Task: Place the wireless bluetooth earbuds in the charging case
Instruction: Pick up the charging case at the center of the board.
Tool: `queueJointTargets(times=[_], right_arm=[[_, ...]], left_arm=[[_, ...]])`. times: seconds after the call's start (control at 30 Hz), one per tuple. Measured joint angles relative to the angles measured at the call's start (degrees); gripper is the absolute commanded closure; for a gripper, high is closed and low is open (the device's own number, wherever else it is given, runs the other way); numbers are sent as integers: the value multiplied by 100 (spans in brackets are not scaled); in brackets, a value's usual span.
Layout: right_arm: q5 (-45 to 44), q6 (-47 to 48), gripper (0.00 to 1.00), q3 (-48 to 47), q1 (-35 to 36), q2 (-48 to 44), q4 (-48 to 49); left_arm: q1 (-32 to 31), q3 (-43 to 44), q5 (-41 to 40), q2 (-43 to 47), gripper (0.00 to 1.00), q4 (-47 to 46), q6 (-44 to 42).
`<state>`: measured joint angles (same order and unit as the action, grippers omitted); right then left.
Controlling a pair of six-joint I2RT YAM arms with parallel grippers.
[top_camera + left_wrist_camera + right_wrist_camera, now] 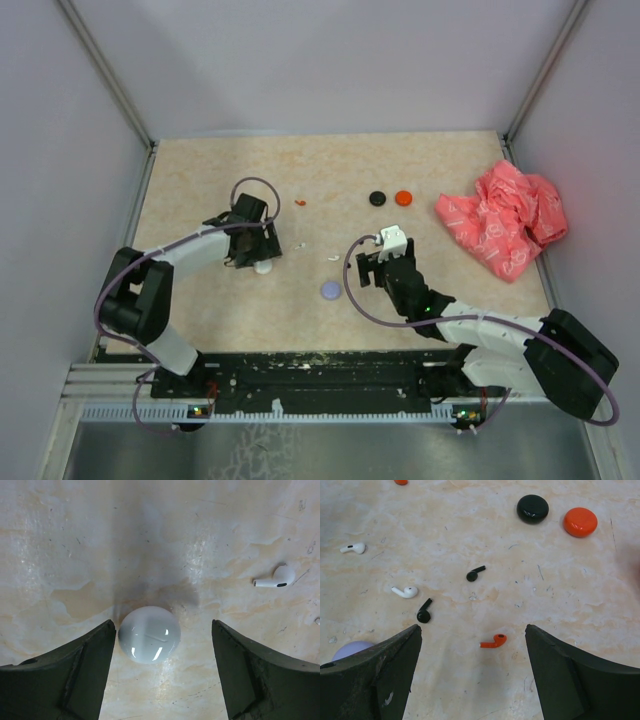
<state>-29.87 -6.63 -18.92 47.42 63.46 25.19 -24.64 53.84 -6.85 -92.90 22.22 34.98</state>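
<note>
A glossy white round charging case (149,634) lies on the table between the fingers of my open left gripper (164,647), close against the left finger; nothing is gripped. A white earbud (275,578) lies off to its right. My right gripper (472,630) stands open above a red earbud (494,641) that lies loose between its fingers. Further out lie two black earbuds (475,573) (424,612) and two white ones (405,591) (353,547). In the top view the left gripper (255,262) is at mid-left and the right gripper (368,268) at centre.
A black round case (377,198) and an orange one (403,197) sit at the back centre. A lilac one (330,290) lies between the arms. A crumpled pink-red bag (505,215) fills the right side. Another red earbud (300,202) lies behind the left gripper.
</note>
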Motion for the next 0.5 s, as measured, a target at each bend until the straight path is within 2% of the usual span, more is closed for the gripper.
queueJointTargets(times=[0.2, 0.5], right_arm=[[0, 0, 16, 0, 0, 0, -7], [0, 0, 16, 0, 0, 20, -13]], left_arm=[[-61, 22, -225, 4, 18, 330, -122], [-404, 168, -538, 0, 26, 684, -538]])
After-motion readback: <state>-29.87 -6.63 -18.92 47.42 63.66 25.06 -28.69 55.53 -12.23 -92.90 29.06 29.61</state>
